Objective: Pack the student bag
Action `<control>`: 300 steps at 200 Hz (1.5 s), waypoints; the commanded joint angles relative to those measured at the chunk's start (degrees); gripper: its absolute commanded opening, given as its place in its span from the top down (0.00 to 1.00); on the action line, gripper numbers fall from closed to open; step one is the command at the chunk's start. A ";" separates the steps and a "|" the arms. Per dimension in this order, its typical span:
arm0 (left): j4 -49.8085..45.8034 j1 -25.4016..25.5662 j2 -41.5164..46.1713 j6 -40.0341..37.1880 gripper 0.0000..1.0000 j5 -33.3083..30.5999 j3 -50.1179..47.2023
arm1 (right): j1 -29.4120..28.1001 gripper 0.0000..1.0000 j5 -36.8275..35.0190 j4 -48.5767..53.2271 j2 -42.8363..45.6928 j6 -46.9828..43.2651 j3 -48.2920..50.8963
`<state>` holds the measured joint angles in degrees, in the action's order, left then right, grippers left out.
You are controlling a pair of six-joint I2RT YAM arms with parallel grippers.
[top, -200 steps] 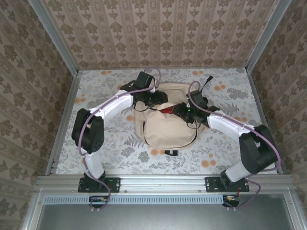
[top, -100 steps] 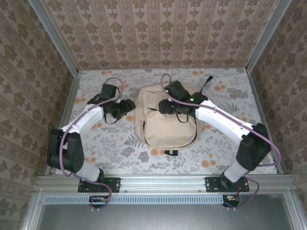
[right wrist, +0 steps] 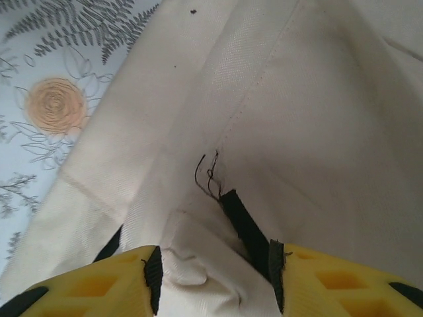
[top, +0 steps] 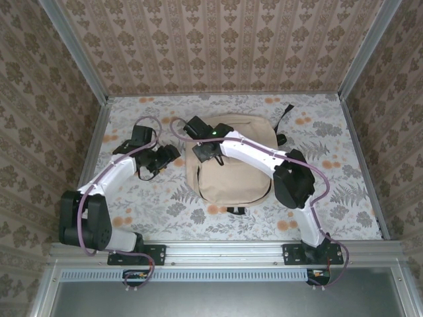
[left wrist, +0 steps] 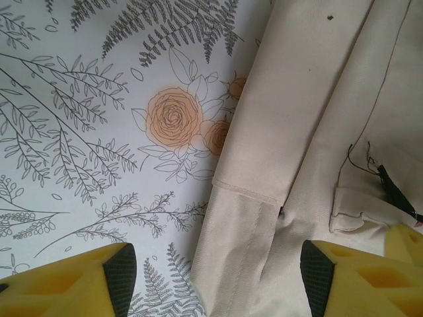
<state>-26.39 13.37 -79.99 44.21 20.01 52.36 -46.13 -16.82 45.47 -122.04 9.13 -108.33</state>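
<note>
1. The bag (top: 232,177) lies flat near the middle of the table (top: 324,148), on a cloth printed with ferns and orange flowers. It is beige, and a black strap (top: 285,113) sticks out at its far right corner.
2. The right gripper (top: 205,150) reaches across the bag to its far left corner.
3. In the right wrist view, the right gripper (right wrist: 215,277) is part open over a bunched fold of the bag's fabric. The cloth fills the gap between the two yellow fingers (right wrist: 112,284).
4. A short black tab (right wrist: 246,230) runs into that same gap, beside the right-hand finger. A loose dark thread (right wrist: 208,173) curls just above it.
5. The left gripper (top: 166,156) sits over the table just to the left of the bag, clear of it.
6. In the left wrist view, the left gripper (left wrist: 218,271) stands wide open and holds nothing. The bag's left edge and the flowered cloth show below the gap.
</note>
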 commanded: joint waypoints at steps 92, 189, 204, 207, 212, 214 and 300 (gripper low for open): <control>-2.27 -0.75 1.67 0.49 0.29 -1.20 1.02 | 0.10 0.67 -12.62 1.99 -6.33 -0.77 -4.25; -2.00 -0.71 1.76 0.44 0.29 -0.34 0.96 | 0.08 0.63 -10.25 4.75 -8.74 -1.60 -6.01; -2.00 -0.74 1.80 0.44 0.29 -0.32 0.99 | 0.09 0.61 -10.09 5.23 -8.54 -1.83 -6.01; -1.95 -0.75 1.77 0.44 0.29 -0.32 0.99 | 0.08 0.62 -10.34 5.37 -8.56 -1.83 -6.01; -1.84 -0.71 1.77 0.44 0.29 -0.33 0.82 | 0.07 0.63 -10.86 5.44 -8.56 -1.84 -6.01; -1.83 -0.71 1.77 0.38 0.29 -0.32 0.86 | 0.14 0.64 -11.04 5.49 -8.57 -1.88 -6.01; 0.19 1.68 0.35 -2.07 0.35 3.38 2.42 | 0.19 1.00 -12.48 0.77 1.93 3.47 -1.70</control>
<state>-26.79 13.52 -79.75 43.92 21.04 52.47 -46.11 -28.49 47.88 -127.57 9.96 -111.87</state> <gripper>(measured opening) 0.653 0.063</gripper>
